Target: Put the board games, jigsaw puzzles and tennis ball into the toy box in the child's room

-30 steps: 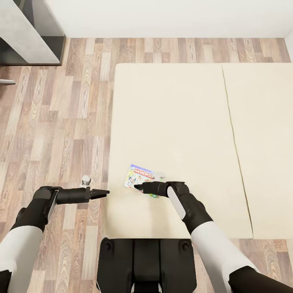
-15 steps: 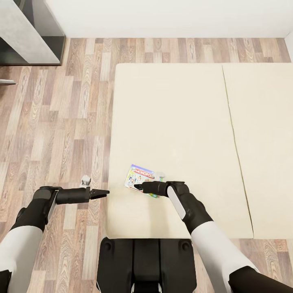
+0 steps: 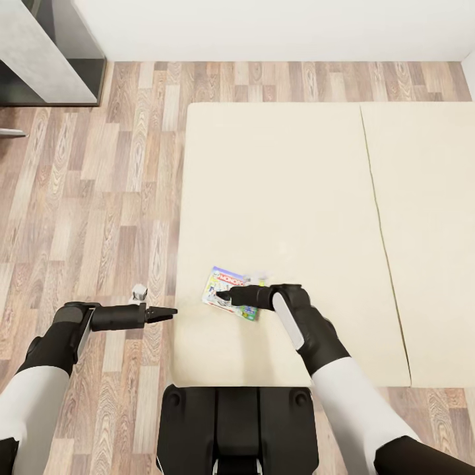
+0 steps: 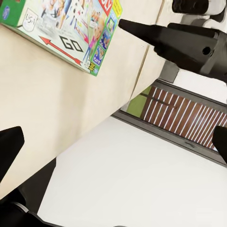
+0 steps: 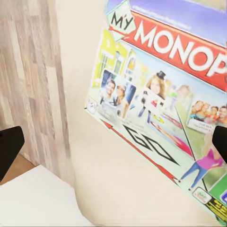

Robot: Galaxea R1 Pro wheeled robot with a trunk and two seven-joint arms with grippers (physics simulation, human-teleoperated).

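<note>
One board game, a flat pale box with a red "MONOPOLY" band and a green edge, lies on the beige bed near its front left corner. My right gripper is open and hovers low over the box's near edge; in the right wrist view its fingertips stand wide apart with the lid between them. My left gripper is open at the bed's left edge, a little left of the game. The toy box, jigsaw puzzles and tennis ball are out of view.
Light wood-plank floor runs left of and behind the bed. A grey furniture unit stands at the far left corner against the white wall. A seam splits the mattress. My base is at the bed's foot.
My right gripper has moved slightly forward, farther over the board game. The left arm, the game and the camera have stayed put.
</note>
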